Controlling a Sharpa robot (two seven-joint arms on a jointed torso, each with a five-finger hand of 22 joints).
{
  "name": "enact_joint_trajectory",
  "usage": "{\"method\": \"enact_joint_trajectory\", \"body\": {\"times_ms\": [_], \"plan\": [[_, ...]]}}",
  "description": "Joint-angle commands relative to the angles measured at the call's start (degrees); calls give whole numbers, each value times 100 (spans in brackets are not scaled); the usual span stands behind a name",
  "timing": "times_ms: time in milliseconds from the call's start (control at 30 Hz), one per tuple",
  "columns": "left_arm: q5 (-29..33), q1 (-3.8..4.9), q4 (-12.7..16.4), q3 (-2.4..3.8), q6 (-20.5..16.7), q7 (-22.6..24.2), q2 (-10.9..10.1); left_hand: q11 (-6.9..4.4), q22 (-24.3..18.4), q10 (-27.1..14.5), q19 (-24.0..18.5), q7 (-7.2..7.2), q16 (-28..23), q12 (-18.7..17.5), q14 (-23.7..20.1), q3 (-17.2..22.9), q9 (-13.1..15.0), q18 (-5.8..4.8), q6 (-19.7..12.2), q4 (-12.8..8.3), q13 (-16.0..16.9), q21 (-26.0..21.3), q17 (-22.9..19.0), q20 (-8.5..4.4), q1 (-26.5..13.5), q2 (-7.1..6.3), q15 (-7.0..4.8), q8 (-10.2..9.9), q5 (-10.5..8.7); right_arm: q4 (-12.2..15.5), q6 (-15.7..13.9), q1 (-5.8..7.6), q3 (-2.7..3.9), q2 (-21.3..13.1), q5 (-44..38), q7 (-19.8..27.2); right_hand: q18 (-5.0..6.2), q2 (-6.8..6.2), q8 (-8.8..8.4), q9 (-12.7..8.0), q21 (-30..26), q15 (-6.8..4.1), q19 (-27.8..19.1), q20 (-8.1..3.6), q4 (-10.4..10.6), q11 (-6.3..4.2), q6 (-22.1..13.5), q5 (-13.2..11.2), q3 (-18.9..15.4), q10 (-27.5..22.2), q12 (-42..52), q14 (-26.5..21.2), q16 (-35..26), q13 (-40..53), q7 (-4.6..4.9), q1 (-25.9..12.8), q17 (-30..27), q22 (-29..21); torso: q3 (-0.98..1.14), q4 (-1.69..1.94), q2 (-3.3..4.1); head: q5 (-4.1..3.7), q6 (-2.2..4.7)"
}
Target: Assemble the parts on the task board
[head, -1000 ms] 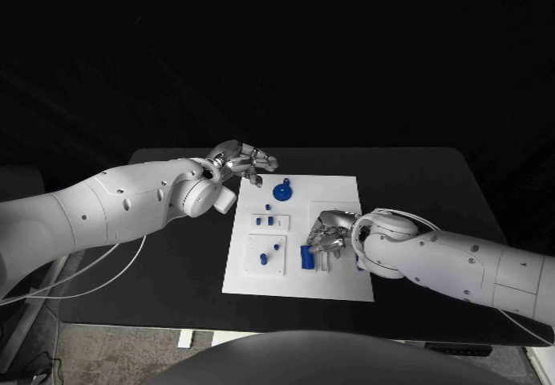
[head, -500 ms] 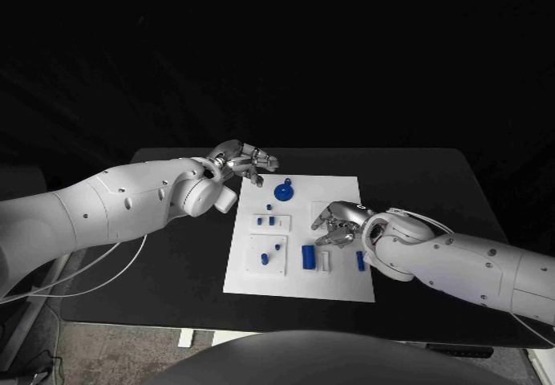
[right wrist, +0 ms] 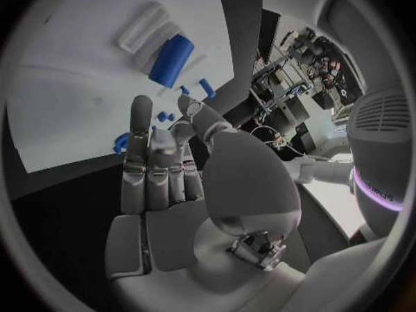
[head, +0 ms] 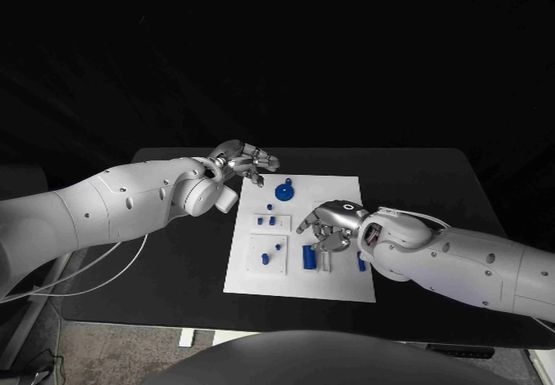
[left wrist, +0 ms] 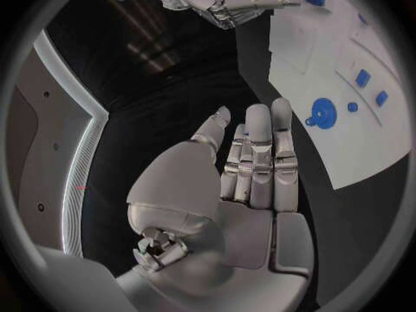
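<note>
Hovering right hand: the right hand (head: 332, 223) hangs over the middle of the task board (head: 347, 285), palm down, fingers loosely apart and grasping nothing; the right wrist view shows the fingers (right wrist: 141, 152) straight and side by side with the board and blue parts beyond them.
Left hand: the left hand (head: 241, 159) sits off the board, over the black table (head: 173, 265), just beyond the board's far left corner; its fingers are released and extended, empty, as the left wrist view (left wrist: 252, 163) shows.
Task board: white plate lying flat in the middle of the table, between the two arms.
Blue cylinder: a blue cylinder (head: 308, 257) lies on its side on the board just under the right hand's fingertips, not touched by them; in the right wrist view (right wrist: 170, 59) it lies ahead of the fingertips.
White holder: a ribbed white block (right wrist: 142, 28) sits right beside the cylinder, on its far side from the fingers; I cannot tell whether the two touch.
Round disc: a blue disc with a knob (head: 283, 192) sits on the board's far end, near the left hand's fingertips but apart from them; the left wrist view (left wrist: 322, 112) shows it beside the finger ends.
Small plates: two raised white plates on the board, on the thumb side of the right hand; the nearer one (head: 269, 255) carries two small blue pieces (head: 265, 258), the farther one carries more small blue pieces (head: 269, 220).
Edge piece: another blue part (head: 360, 261) lies on the board close against the right wrist.
</note>
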Motion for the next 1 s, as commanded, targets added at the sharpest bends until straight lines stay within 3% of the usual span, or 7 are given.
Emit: {"method": "enact_joint_trajectory", "body": {"times_ms": [33, 167, 433, 600, 767, 1000], "plan": [[32, 5, 4, 4, 94, 40, 15, 9, 38, -35, -7, 7, -32, 19, -5, -5, 8, 66, -45, 33, 0, -32, 1, 36, -36, -20, 19, -9, -26, 44, 559, 64, -109, 30, -969, 55, -73, -6, 15, 9, -7, -42, 32, -34, 12, -24, -14, -63, 8, 77, 65, 62, 53, -28, -80, 89, 53, 35, 4, -2, 2, -1, 0], [32, 5, -1, 3, 110, 40, 28, 9, 38, -35, -7, 7, -32, 19, -5, -5, 8, 66, -45, 33, 0, -32, 1, 36, -36, -20, 19, -9, -26, 23, 864, 107, -188, 87, -1321, -85, -84, -29, 14, 10, -41, -52, 60, -48, 27, -36, -16, -95, 62, 95, 142, 93, 81, -110, -104, 90, 115, 87, -3, 7, 5, -9, 0], [32, 4, -13, 3, 136, 37, 43, 10, 35, -37, -9, 10, -30, 22, -4, 5, 8, 66, -52, 39, 0, -32, 1, 36, -30, -17, 19, -8, -30, -110, 1276, 129, -224, 193, -1759, -363, -72, -75, 13, 9, -119, -38, 88, -18, 62, -41, -83, -157, -5, 130, 334, 110, 92, -39, -131, 27, 150, 97, -4, 13, 9, -22, 0], [32, 4, -17, 3, 156, 31, 44, 10, 35, -37, -9, 10, -30, 22, -4, 5, 8, 66, -52, 39, 0, -32, 1, 36, -30, -17, 19, -8, -30, -168, 1273, 131, -229, 247, -1928, -474, -92, -155, 18, 14, -244, -26, 70, 1, 143, -39, -202, -202, -129, 3, 288, 8, -5, -137, -178, 82, 90, 72, -5, 7, 9, -8, 0], [32, 4, -20, 3, 183, 25, 53, 10, 35, -37, -9, 10, -30, 22, -4, 5, 8, 66, -52, 39, 0, -32, 1, 36, -30, -17, 19, -8, -30, -165, 1217, 131, -230, 307, -2013, -491, -98, -216, 19, 18, -262, -22, 7, 2, 203, -40, -182, -270, 6, -94, 270, -76, -37, -232, -230, 174, 41, 189, -11, 15, 4, -2, 0], [32, 4, -23, 3, 202, 15, 52, 10, 35, -37, -9, 10, -30, 22, -4, 5, 8, 66, -52, 39, 0, -32, 1, 36, -30, -17, 19, -8, -30, -178, 1221, 131, -231, 363, -2041, -456, -77, -176, 17, 20, -256, -10, -29, 12, 137, -23, -9, -352, 209, -111, 365, -83, 6, -228, -181, 136, 35, 348, -14, 19, 5, 5, 0]]}}
